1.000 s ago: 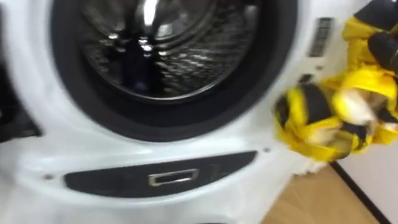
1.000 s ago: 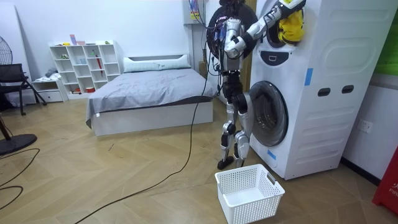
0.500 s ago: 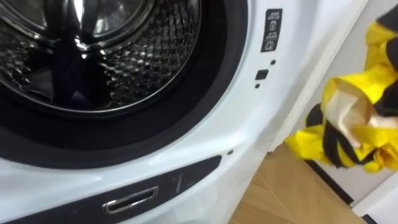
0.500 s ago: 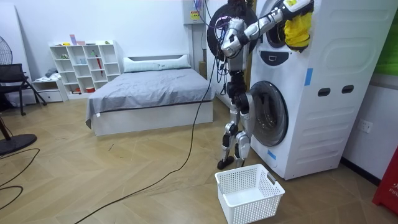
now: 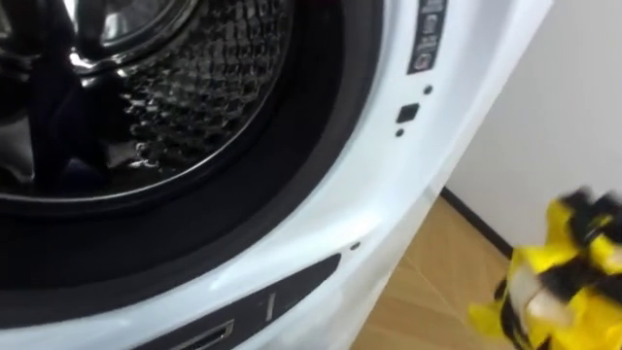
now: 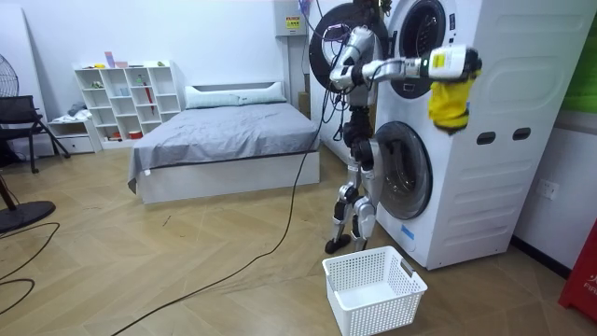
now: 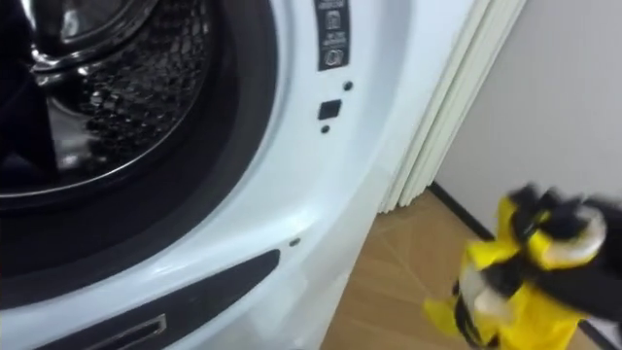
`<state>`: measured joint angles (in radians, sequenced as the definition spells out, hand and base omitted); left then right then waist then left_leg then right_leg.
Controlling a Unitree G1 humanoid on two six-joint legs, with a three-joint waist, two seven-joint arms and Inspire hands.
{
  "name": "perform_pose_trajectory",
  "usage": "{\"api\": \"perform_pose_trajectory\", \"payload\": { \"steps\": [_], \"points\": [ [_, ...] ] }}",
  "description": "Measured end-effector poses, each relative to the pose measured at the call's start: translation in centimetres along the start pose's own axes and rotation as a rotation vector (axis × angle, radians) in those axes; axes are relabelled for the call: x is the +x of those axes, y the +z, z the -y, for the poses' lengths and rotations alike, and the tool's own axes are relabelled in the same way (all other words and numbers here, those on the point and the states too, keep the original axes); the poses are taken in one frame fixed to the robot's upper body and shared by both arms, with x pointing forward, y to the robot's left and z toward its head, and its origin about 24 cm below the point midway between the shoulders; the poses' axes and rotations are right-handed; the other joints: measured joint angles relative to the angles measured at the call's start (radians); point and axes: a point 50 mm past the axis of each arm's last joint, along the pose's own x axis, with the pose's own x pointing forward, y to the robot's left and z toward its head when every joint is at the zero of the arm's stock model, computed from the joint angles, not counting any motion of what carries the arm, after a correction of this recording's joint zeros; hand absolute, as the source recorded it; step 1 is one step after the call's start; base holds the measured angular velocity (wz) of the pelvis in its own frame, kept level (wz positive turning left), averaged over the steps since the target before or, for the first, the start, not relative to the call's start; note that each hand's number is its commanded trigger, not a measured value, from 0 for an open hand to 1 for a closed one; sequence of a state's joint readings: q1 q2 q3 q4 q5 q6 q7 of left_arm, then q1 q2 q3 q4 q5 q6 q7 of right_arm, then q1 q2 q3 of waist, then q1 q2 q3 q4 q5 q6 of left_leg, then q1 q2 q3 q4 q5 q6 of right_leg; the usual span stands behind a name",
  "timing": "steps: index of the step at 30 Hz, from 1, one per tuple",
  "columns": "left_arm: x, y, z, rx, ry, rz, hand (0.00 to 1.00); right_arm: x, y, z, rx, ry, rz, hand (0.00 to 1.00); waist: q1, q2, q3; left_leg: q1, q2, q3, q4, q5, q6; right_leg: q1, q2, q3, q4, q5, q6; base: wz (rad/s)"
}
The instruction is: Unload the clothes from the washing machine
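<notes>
Hanging from the right hand (image 6: 448,63), a yellow garment (image 6: 449,105) with dark patches droops in a bunch in the air, just off the front corner of the tall white washing machine (image 6: 485,187), level with the gap between its upper and lower round doors. In the eye views the hand's dark fingers are curled tight into the yellow cloth, which shows low and to the right of the machine's front, over the wooden floor (image 5: 437,282) and against a pale wall. The robot stands upright close to the machine's front, at the room view's left of it, its right arm stretched out level across the upper door. The machine's upper opening gapes: a perforated steel drum (image 5: 194,78) sits inside a dark rubber seal (image 5: 292,185), and something dark lies within the drum, too murky to name. Below the opening a dark curved strip (image 5: 272,301) crosses the white front. A white laundry basket (image 6: 373,290) stands on the floor before the machine's lower door, well below the garment. A grey bed (image 6: 224,140) lies well away from the machine.
</notes>
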<state>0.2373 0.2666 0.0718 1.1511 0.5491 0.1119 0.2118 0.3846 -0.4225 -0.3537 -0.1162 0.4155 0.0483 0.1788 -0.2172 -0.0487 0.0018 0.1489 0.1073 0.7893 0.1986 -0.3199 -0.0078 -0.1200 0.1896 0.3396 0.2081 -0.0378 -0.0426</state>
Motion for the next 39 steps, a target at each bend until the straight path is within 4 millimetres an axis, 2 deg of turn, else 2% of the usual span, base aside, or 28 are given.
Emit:
{"api": "perform_pose_trajectory", "payload": {
  "steps": [1,2,3,4,6,9,11,14,16,18,19,20,22,23,30,31,39],
  "points": [
    [0.0,0.2,0.0,0.006,-0.007,0.006,0.0,0.0,-1.2,-0.4,0.022,0.012,-0.051,1.0,0.0,0.013,0.0023,-0.008,-0.002,0.0,0.002,-0.001,0.002,-0.01,0.001,0.004,0.005,0.0,0.0,-0.15],
    [0.0,0.5,0.0,0.005,-0.011,0.01,0.0,-0.1,-2.3,-0.8,0.043,0.016,-0.088,1.0,0.0,0.024,0.0005,-0.024,-0.003,0.0,0.006,-0.003,0.005,-0.03,0.001,0.005,0.014,0.0,0.0,-0.14],
    [0.0,0.6,0.1,0.007,-0.015,0.01,0.0,-0.1,-2.7,-1.1,0.05,0.022,-0.103,1.0,-0.001,0.028,0.0004,-0.031,-0.005,-0.001,0.007,-0.003,0.005,-0.039,0.0,0.004,0.017,0.0,0.0,-0.17],
    [0.1,0.8,0.1,0.004,-0.02,0.014,0.0,0.0,-3.5,-1.4,0.059,0.042,-0.135,1.0,0.0,0.037,0.0042,-0.04,-0.009,-0.008,0.006,-0.003,0.007,-0.048,0.0,0.008,0.018,0.001,0.001,-0.12],
    [0.1,1.1,0.1,0.001,-0.026,0.018,0.0,-0.3,-5.2,-1.7,0.079,0.041,-0.207,1.0,0.001,0.044,0.0037,-0.052,-0.011,-0.01,0.006,-0.001,0.01,-0.063,0.0,0.006,0.024,0.001,0.001,-0.07],
    [0.1,1.6,0.0,0.0,-0.026,0.027,0.0,0.1,-7.5,-2.4,0.115,0.03,-0.293,1.0,-0.001,0.059,0.0118,-0.082,-0.016,-0.001,0.008,0.001,0.014,-0.1,-0.001,0.014,0.035,0.003,0.005,-0.1],
    [0.1,2.6,0.1,0.022,-0.03,0.056,0.0,0.7,-8.8,-2.4,0.127,-0.009,-0.331,1.0,-0.003,0.083,0.0187,-0.111,-0.023,-0.001,0.008,0.005,0.023,-0.134,-0.005,0.013,0.04,0.005,0.009,0.0],
    [0.1,3.3,0.2,0.031,-0.037,0.08,0.0,1.1,-10.0,-2.6,0.145,-0.057,-0.368,1.0,-0.001,0.11,0.0187,-0.147,-0.03,-0.013,0.008,0.009,0.032,-0.171,-0.012,0.009,0.049,0.006,0.011,0.02],
    [0.1,4.1,0.3,0.048,-0.038,0.112,0.0,1.4,-10.6,-3.1,0.135,-0.066,-0.384,1.0,-0.001,0.141,0.0155,-0.192,-0.043,-0.058,0.008,0.015,0.045,-0.213,-0.017,0.004,0.055,0.008,0.014,0.07],
    [0.0,4.7,0.4,0.041,-0.04,0.124,0.0,2.1,-10.6,-3.4,0.121,-0.063,-0.385,1.0,-0.001,0.162,0.0171,-0.218,-0.051,-0.068,0.007,0.019,0.052,-0.247,-0.017,0.004,0.07,0.006,0.017,0.0],
    [0.0,5.1,0.4,0.029,-0.044,0.132,0.0,2.5,-10.6,-3.4,0.119,-0.075,-0.383,1.0,-0.001,0.179,0.0154,-0.235,-0.053,-0.071,0.008,0.022,0.057,-0.264,-0.023,-0.001,0.073,0.006,0.018,0.09],
    [0.0,5.6,0.2,0.016,-0.037,0.141,0.0,2.7,-10.8,-3.4,0.12,-0.091,-0.386,1.0,-0.001,0.194,0.0178,-0.246,-0.056,-0.08,0.007,0.025,0.06,-0.274,-0.028,-0.01,0.078,0.005,0.019,0.14],
    [0.1,6.2,-0.3,0.003,-0.011,0.153,0.0,3.1,-11.1,-3.3,0.121,-0.112,-0.4,1.0,-0.002,0.208,0.0154,-0.263,-0.065,-0.09,0.001,0.033,0.064,-0.296,-0.032,-0.011,0.088,-0.001,0.023,0.16],
    [0.1,6.4,-0.3,-0.007,-0.011,0.158,0.0,3.3,-11.1,-3.3,0.124,-0.117,-0.406,1.0,-0.004,0.214,0.0167,-0.271,-0.069,-0.09,-0.003,0.037,0.065,-0.307,-0.031,-0.01,0.09,-0.002,0.024,0.08],
    [0.0,7.1,-0.3,-0.078,0.003,0.16,0.0,3.6,-11.3,-2.8,0.111,-0.174,-0.402,1.0,-0.011,0.227,0.0189,-0.329,-0.09,-0.1,-0.002,0.048,0.078,-0.388,-0.041,-0.008,0.141,-0.01,0.03,-0.01],
    [0.0,7.3,-0.3,-0.094,-0.001,0.163,0.0,3.7,-11.3,-2.7,0.108,-0.186,-0.405,1.0,-0.02,0.234,0.023,-0.335,-0.091,-0.104,-0.002,0.051,0.083,-0.394,-0.045,-0.017,0.144,-0.011,0.03,0.13],
    [-0.1,8.5,-0.8,-0.14,0.034,0.185,0.0,4.8,-10.5,-2.9,0.097,-0.225,-0.358,1.0,-0.023,0.242,0.0262,-0.393,-0.115,-0.109,-0.001,0.064,0.097,-0.476,-0.066,-0.04,0.196,-0.024,0.033,0.05]
  ]
}}
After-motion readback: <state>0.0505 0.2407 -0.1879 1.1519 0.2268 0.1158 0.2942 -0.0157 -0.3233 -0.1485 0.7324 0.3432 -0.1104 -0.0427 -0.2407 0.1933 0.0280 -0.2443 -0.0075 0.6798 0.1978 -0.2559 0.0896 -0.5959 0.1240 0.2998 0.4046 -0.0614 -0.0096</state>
